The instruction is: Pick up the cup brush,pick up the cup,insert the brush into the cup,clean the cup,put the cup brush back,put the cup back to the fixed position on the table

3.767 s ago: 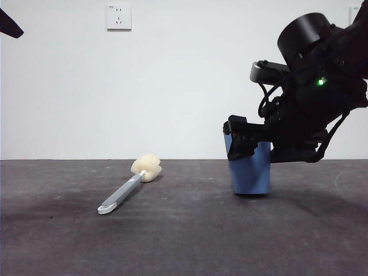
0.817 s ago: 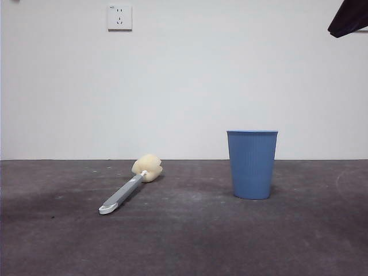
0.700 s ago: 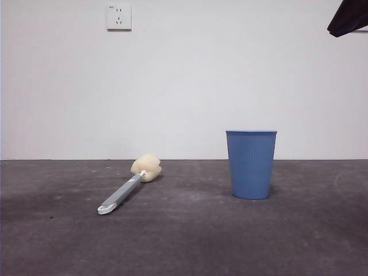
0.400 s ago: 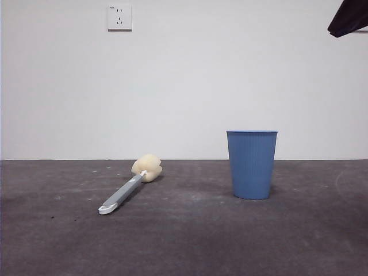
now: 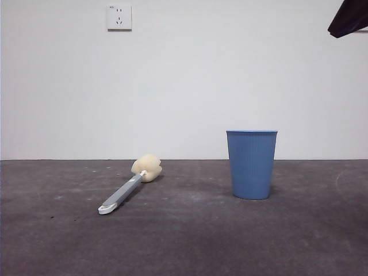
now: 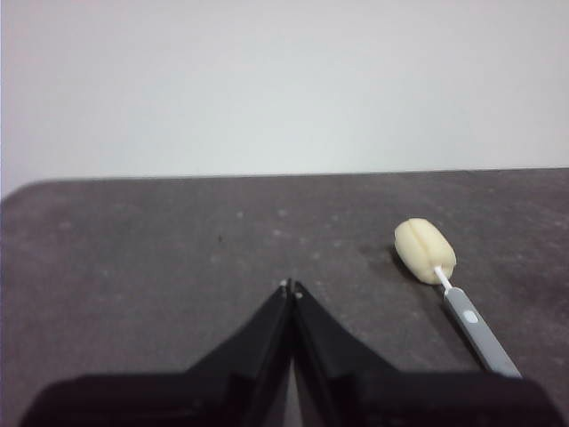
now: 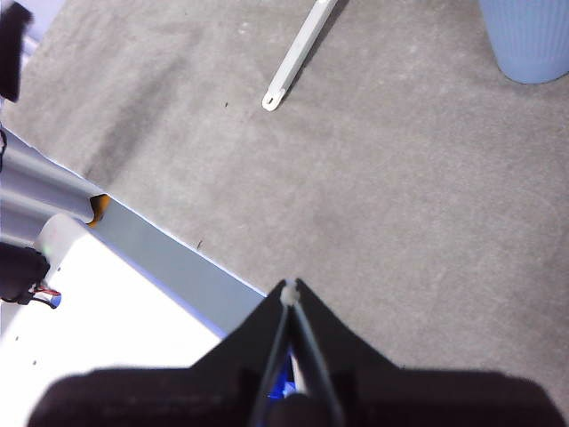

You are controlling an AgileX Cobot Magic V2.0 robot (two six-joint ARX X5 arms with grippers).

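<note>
Low, level look across a dark grey table (image 5: 190,241) against a white wall with a wall socket (image 5: 119,17) high at the left. Left of centre, cup brush (image 5: 129,184) lying flat, cream sponge head toward the far side, grey handle running nearer and leftward. To the right, well apart, blue ribbed cup (image 5: 252,164) standing upright, mouth up, nothing inside. Left gripper (image 6: 291,287) pinched closed, holding nothing, raised well away from the brush. Right gripper (image 7: 291,290) likewise closed and empty, raised over the table's near edge. Both items set down and free, seemingly back in place, task apparently finished.
</note>
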